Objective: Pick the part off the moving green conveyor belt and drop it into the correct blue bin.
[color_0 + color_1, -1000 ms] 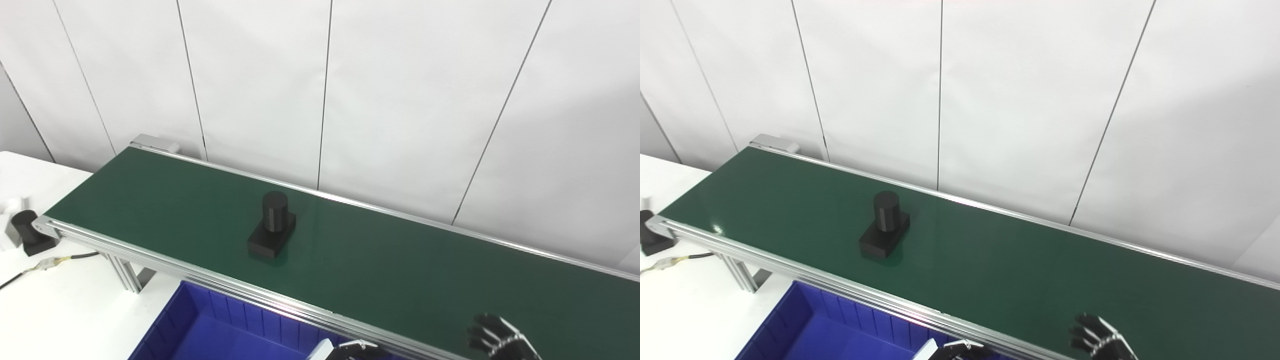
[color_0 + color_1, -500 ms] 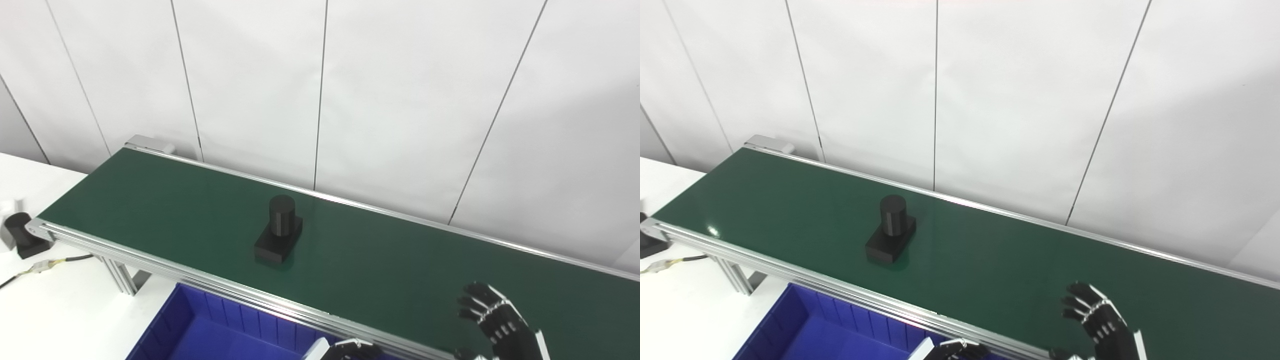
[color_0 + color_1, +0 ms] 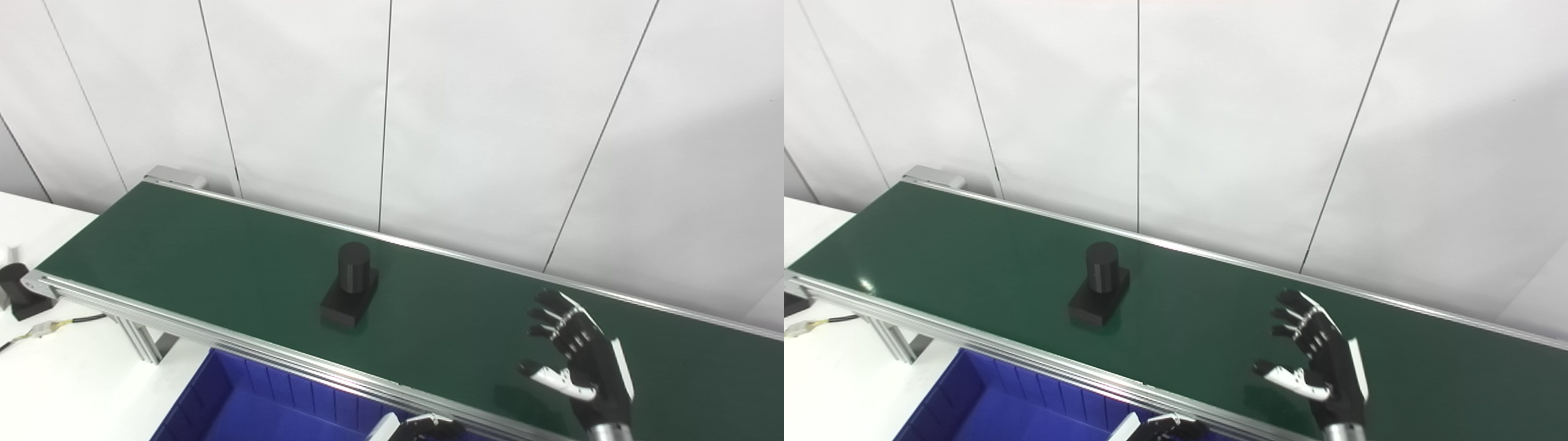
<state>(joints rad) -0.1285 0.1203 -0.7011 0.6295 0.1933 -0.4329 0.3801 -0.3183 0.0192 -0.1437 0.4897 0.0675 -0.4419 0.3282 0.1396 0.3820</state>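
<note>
Right hand (image 3: 579, 358) spread wide, empty; black motor (image 3: 17, 293) shows in both eye views.

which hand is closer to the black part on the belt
Left, narrowly. The left hand sits low by the blue bin, below-right of the black part; the right hand hovers open farther right.

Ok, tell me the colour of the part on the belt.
The part is black all over, cylinder and base alike; it shows best in the left eye view.
</note>
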